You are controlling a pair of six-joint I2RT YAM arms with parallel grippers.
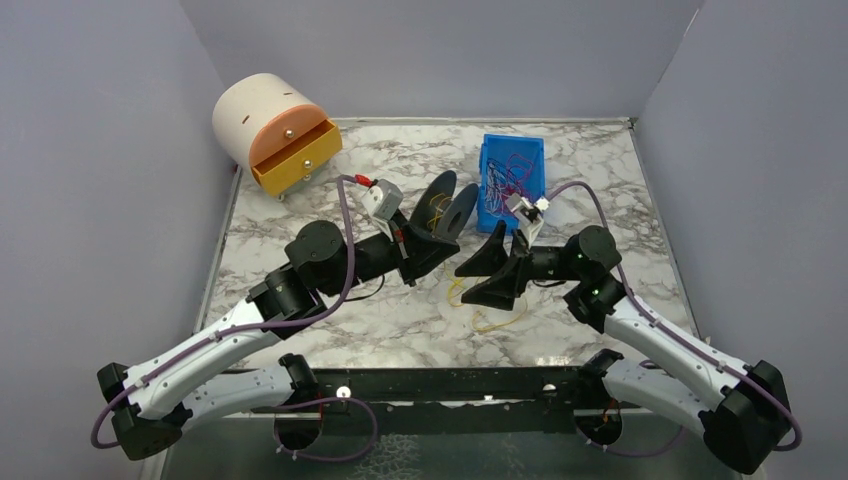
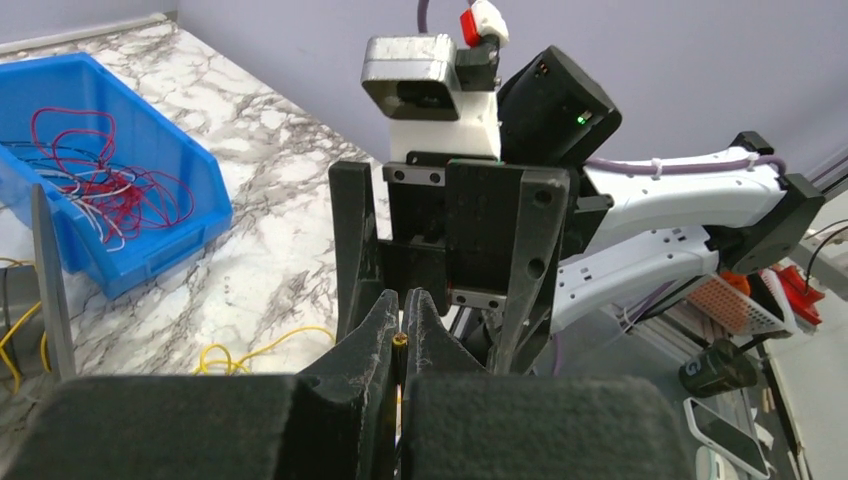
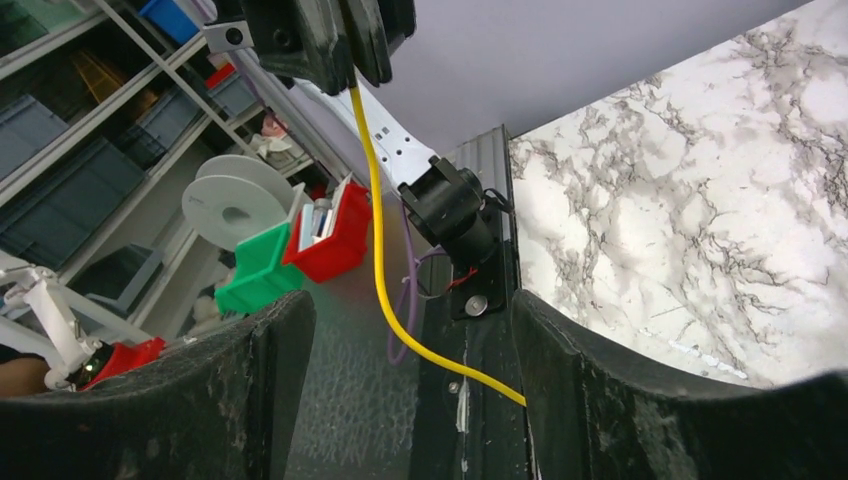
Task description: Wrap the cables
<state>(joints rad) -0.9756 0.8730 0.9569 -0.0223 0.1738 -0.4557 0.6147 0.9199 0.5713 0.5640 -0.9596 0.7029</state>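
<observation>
A thin yellow cable (image 3: 375, 200) hangs from my left gripper (image 2: 401, 315), which is shut on its end. The cable drops between the wide-apart fingers of my right gripper (image 3: 410, 345) and touches the right-hand finger (image 3: 600, 400). In the top view the two grippers face each other at mid-table, left gripper (image 1: 443, 250) and right gripper (image 1: 480, 275). More of the yellow cable (image 1: 482, 308) lies in loops on the marble below them. A dark grey spool (image 1: 448, 205) with some yellow wire on it stands just behind the left gripper.
A blue bin (image 1: 490, 215) holding tangled red and purple cables (image 2: 100, 195) sits at the back centre-right. A cream round drawer unit (image 1: 262, 118) with its yellow drawer pulled out stands at the back left. Grey walls enclose three sides of the table.
</observation>
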